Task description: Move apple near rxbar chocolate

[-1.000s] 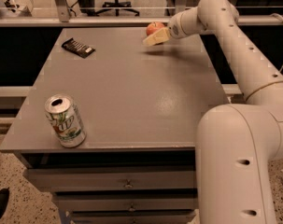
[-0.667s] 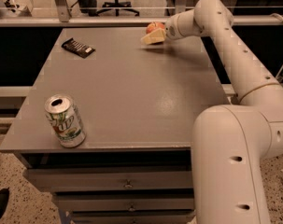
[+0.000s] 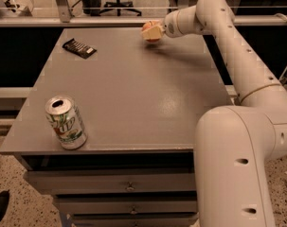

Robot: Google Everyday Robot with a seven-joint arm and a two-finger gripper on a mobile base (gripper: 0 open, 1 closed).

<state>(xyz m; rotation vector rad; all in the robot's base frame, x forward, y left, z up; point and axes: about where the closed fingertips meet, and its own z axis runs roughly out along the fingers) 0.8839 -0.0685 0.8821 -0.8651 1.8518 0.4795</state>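
Gripper (image 3: 152,32) clamped on apple (image 3: 148,26), well right of flat rxbar chocolate (image 3: 79,48), its long axis far-left to near-right

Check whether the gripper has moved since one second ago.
Yes: the gripper, shut on the apple, has shifted slightly left, toward the rxbar chocolate, which has stayed put.

tool (image 3: 154,32) at far edge, apple (image 3: 148,27) half hidden

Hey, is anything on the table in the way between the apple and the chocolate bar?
Nothing visible. The gripper holds the apple at the far edge; only bare tabletop lies between it and the rxbar chocolate. The soda can stands at the near left corner.
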